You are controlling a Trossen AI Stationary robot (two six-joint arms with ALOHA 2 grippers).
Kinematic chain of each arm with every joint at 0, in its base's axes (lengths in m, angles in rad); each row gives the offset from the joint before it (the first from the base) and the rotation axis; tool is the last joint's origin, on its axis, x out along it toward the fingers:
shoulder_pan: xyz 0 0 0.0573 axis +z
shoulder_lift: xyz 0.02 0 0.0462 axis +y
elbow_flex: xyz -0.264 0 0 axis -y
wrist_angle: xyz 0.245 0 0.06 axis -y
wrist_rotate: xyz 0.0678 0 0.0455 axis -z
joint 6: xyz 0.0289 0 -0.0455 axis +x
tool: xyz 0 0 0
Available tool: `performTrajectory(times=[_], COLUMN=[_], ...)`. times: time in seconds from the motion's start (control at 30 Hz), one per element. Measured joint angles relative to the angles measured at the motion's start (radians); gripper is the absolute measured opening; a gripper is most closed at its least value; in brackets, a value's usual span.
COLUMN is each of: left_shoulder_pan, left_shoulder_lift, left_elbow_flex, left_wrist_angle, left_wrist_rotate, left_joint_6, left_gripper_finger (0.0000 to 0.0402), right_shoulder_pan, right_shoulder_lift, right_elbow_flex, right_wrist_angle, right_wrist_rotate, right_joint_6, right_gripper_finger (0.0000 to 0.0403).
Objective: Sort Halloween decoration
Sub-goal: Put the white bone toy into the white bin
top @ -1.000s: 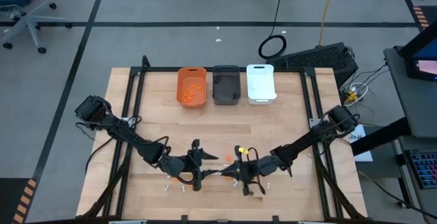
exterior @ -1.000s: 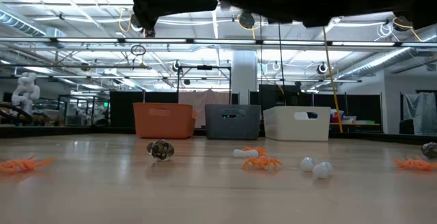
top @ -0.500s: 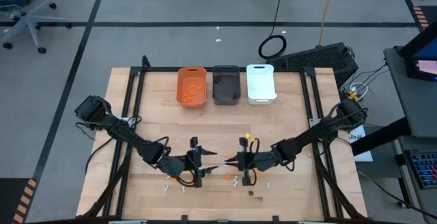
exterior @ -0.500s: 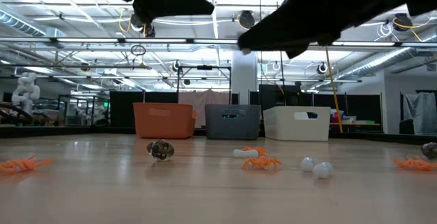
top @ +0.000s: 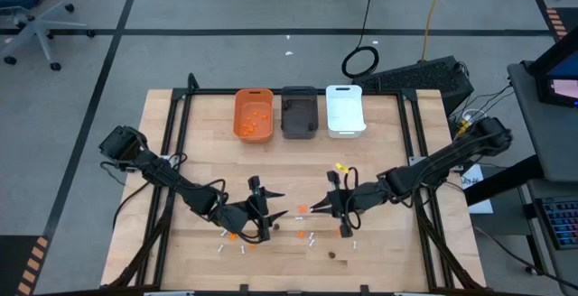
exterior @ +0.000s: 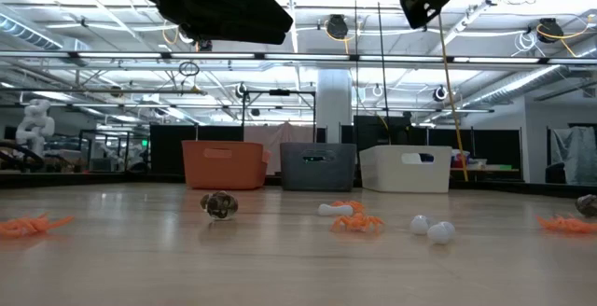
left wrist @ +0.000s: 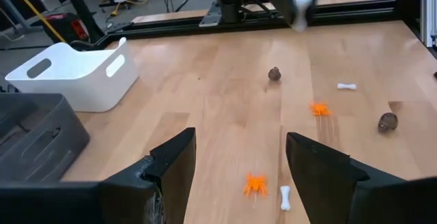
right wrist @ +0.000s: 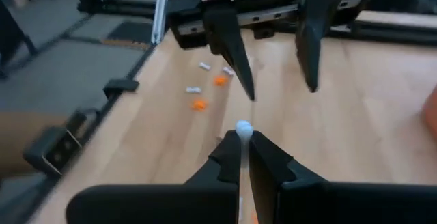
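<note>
My right gripper (right wrist: 243,144) hangs above the table's near middle (top: 314,209), shut on a small white piece (right wrist: 243,126) of the Halloween decoration. My left gripper (left wrist: 235,162) faces it from the left (top: 271,212), open, with nothing between its fingers. Loose pieces lie on the wood around them: orange spiders (left wrist: 256,183) (left wrist: 319,108), white sticks (left wrist: 285,197) (left wrist: 347,86) and dark lumps (left wrist: 274,74) (left wrist: 387,121). The low view shows more of them resting on the board, among them a dark lump (exterior: 219,204) and white balls (exterior: 440,232). My right gripper pinches the white piece between its two fingers, only at their free ends; a rounded white end (right wrist: 243,125) sticks out past the tips. The fingers point nearly level toward the table's left. The piece is lifted clear of the table.
Three bins stand in a row at the far edge: orange (top: 254,115) with orange pieces in it, dark grey (top: 299,112) and white (top: 345,110). Bare wood lies between the bins and the grippers. A black frame rail (top: 176,152) runs along each side of the table.
My right gripper has risen and drawn back a little toward the right, tipping up from pointing down to nearly level, still shut on the white piece. My left gripper has moved a little toward the bins and turned slightly.
</note>
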Motion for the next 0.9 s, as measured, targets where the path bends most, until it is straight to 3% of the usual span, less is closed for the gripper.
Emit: performTrajectory(times=[0.13, 0.4, 0.73, 0.9], left_shoulder_pan=[0.000, 0.015, 0.091, 0.119], left_shoulder_lift=[0.000, 0.000, 0.000, 0.000], left_elbow_flex=[0.000, 0.000, 0.000, 0.000], left_wrist_angle=[-0.001, -0.001, 0.010, 0.006], left_wrist_rotate=[0.000, -0.001, -0.001, 0.009], left_joint_6=[0.000, 0.008, 0.055, 0.058], left_gripper_finger=[0.0228, 0.0228, 0.0228, 0.0228], right_shoulder_pan=[0.000, 0.000, 0.001, 0.001], right_shoulder_lift=[-0.023, -0.027, -0.027, -0.027], right_elbow_flex=[0.000, 0.000, 0.000, 0.000], right_wrist_angle=[-0.019, -0.017, -0.016, -0.015], right_wrist_rotate=[0.003, 0.008, 0.122, 0.136], right_joint_6=[-0.133, -0.553, -0.971, -1.101], right_gripper_finger=[0.0000, 0.0000, 0.0000, 0.0000])
